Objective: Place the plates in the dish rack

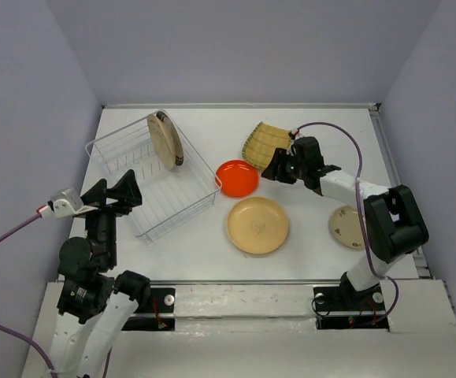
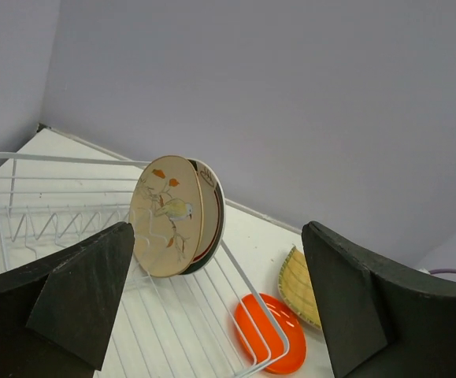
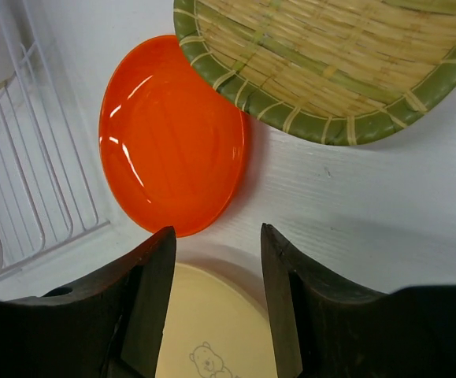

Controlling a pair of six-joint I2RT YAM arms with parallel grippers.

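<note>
Rack (image 1: 153, 185) holds three plates (image 1: 165, 140) upright. My right tool (image 3: 216, 236), half spread, empty, beside rack by orange plate (image 3: 172, 134), likely next pick; left tool (image 1: 123, 189) spread wide.

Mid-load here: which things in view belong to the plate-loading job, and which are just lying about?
Part of the job:
dish rack
bird-pattern plate, dark-rimmed plate and a third plate, standing in the rack
orange plate
woven plate
cream plate
small tan plate, far right

Not part of it:
only the purple cables on the arms
</note>
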